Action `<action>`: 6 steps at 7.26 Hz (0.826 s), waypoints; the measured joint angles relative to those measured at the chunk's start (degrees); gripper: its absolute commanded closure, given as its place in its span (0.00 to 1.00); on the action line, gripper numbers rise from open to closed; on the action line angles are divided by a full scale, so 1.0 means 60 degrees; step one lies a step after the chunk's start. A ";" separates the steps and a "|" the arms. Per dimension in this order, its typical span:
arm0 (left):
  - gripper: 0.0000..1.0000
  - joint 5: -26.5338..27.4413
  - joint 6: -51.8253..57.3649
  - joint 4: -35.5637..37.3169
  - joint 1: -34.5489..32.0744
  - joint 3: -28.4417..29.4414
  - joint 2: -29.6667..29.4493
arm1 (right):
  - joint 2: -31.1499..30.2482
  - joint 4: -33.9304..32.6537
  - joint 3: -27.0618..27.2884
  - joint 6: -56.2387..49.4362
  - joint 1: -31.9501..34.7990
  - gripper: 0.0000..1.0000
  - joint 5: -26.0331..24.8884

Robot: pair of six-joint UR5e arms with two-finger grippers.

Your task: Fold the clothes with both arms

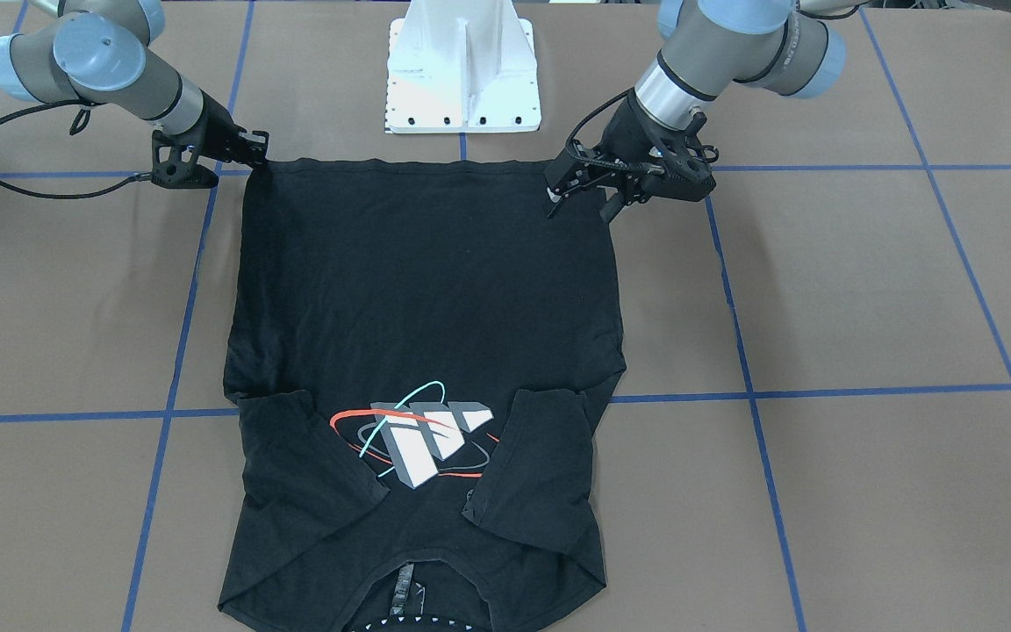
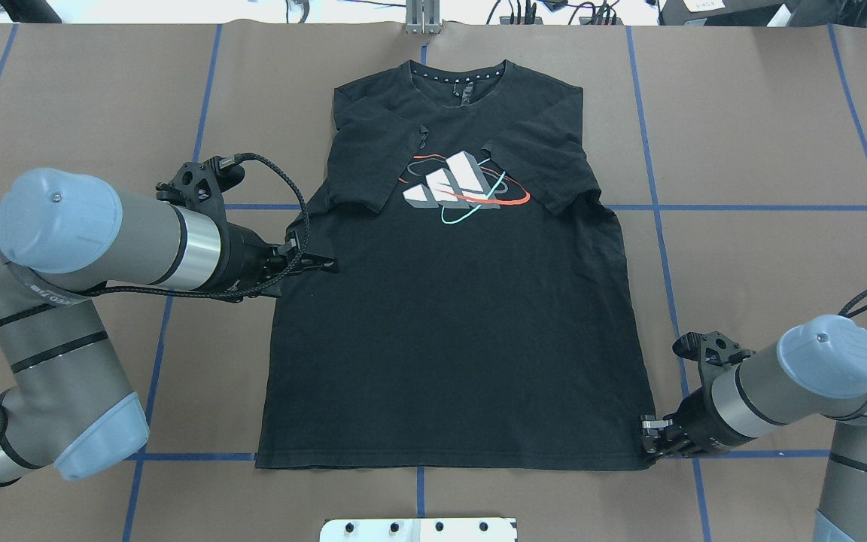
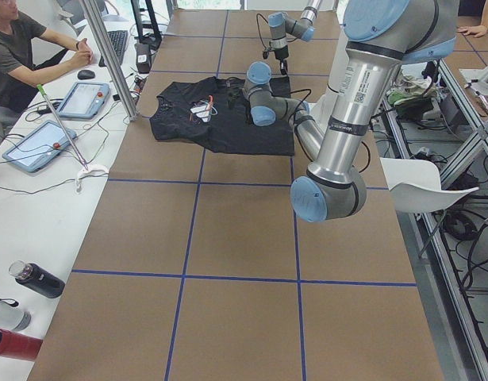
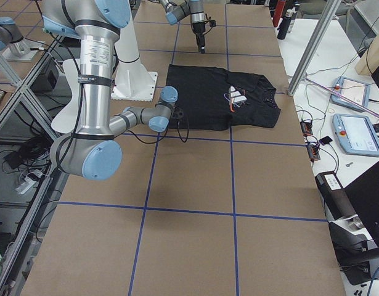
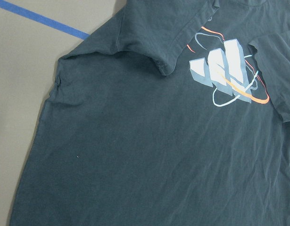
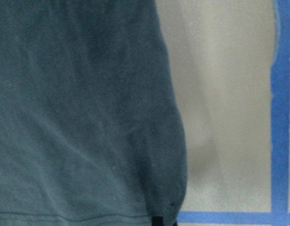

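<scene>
The black T-shirt [image 2: 448, 324] lies flat on the brown counter [image 2: 765, 301], print up. Its hem is toward the robot's white pedestal [image 1: 463, 70] and its collar toward the far edge. Both sleeves, 1 [image 2: 369, 162] on the robot's left and 1 [image 2: 550, 162] on its right, are folded in over the chest, and their edges reach the 2 sides of the logo [image 2: 456, 188]. The front-facing view cuts off the collar at its lower border.

The left gripper [image 1: 582, 200] hangs over the shirt's left side. The 2 exterior views disagree on how far along that edge it sits, so its exact spot is hard to fix. Its fingers [image 1: 555, 195] look spread, with nothing between them. The left wrist view shows only cloth, logo and a strip of blue tape [image 5: 45, 21], and no fingers.

The right gripper [image 2: 650, 439] is low at the hem's right corner, touching the cloth. Only 1 dark fingertip [image 6: 157, 221] shows at the bottom border of the right wrist view, against the corner. These fingers are pinching the fabric. Both side views show this gripper too small to judge.

A person [image 3: 21, 48] sits at a side desk, partly cut off by the frame.
</scene>
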 measured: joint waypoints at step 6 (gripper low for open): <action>0.01 0.0255 -0.0188 0.0014 0.1503 -0.0231 0.1241 | 0.0209 0.0464 0.0536 0.0025 0.0371 1.00 -0.0084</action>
